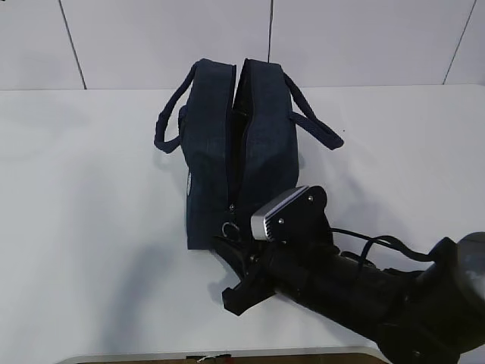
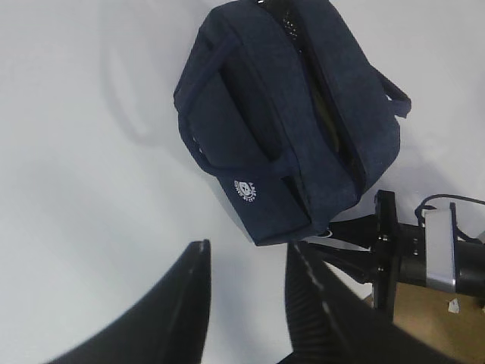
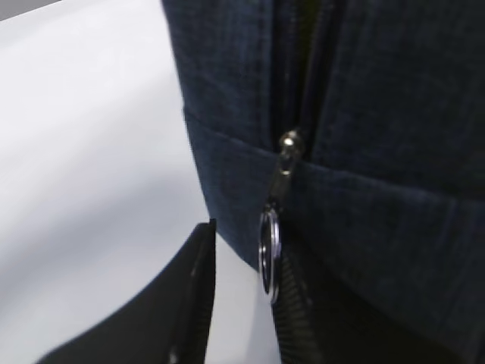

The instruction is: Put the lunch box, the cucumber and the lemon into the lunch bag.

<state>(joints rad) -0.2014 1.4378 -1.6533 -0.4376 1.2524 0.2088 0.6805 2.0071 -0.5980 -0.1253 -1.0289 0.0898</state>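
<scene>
Right pincer (image 3: 239, 292) reaches low to lunch bag's (image 1: 227, 144) end, fingers straddling zipper ring (image 3: 269, 254), grip unclear

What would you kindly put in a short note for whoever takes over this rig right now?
Right pincer: at the near end of the lunch bag, its fingers either side of the metal ring pull; whether it grips the ring cannot be told.
Left pincer: open and empty, hovering over the table beside the bag.
The bag stands on the table with its top zipper partly open.
Lunch box, cucumber and lemon: none visible on the table; whether any is inside the bag cannot be told.
Left: check the contents, load anything missing.
</scene>
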